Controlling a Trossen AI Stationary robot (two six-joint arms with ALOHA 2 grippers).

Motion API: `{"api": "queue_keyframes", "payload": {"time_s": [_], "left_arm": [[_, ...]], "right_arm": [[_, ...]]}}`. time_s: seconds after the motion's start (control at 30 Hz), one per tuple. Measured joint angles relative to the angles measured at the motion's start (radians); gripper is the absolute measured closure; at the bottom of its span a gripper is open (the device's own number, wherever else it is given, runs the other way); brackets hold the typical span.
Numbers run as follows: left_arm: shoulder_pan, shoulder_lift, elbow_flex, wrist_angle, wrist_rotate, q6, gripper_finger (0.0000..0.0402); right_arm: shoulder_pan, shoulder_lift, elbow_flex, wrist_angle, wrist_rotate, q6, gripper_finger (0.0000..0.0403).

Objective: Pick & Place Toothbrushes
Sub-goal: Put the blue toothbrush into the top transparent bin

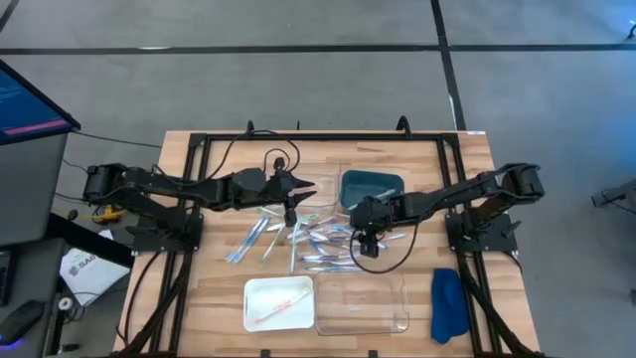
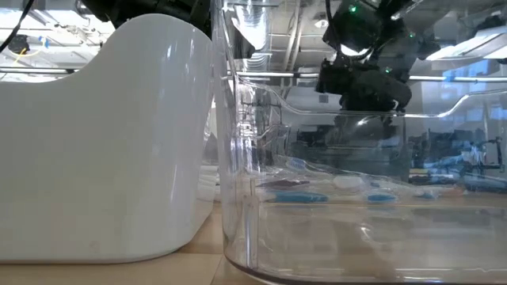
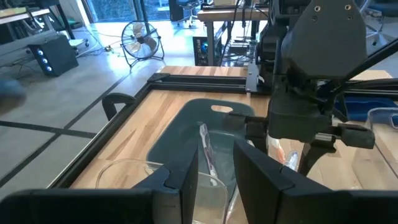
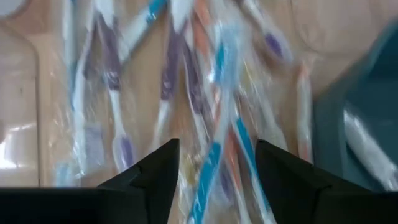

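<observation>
My right gripper (image 4: 214,163) hangs over the toothbrushes (image 1: 310,242) heaped mid-table, fingers apart, nothing between them — its wrist view shows that. From above, one toothbrush lies in the near white tray (image 1: 279,302). My left gripper (image 3: 214,171) hovers beside the teal tray (image 1: 372,187), its grasp empty.

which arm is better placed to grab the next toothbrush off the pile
Right, probably. The right tool hangs directly over the toothbrush pile with its fingers apart and nothing between them. The left tool sits at the pile's edge, holding nothing.
</observation>
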Motion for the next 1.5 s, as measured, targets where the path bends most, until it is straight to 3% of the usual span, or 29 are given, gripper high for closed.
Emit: {"api": "queue_keyframes", "payload": {"time_s": [0.23, 0.97, 1.23, 1.5], "left_arm": [[0.0, 0.0, 0.0, 0.001, 0.0, 0.0, 0.0307], [0.0, 0.0, 0.0, 0.0, 0.0, 0.0, 0.0307], [0.0, 0.0, 0.0, 0.0, 0.0, 0.0, 0.0307], [0.0, 0.0, 0.0, 0.0, 0.0, 0.0, 0.0307]], "right_arm": [[0.0, -0.001, 0.002, 0.003, 0.0, -0.022, 0.0187], [0.025, 0.094, 0.002, 0.043, -0.002, -0.03, 0.0226], [0.025, 0.095, 0.002, 0.044, -0.002, -0.03, 0.026], [0.025, 0.095, 0.002, 0.041, -0.003, -0.03, 0.0322]]}}
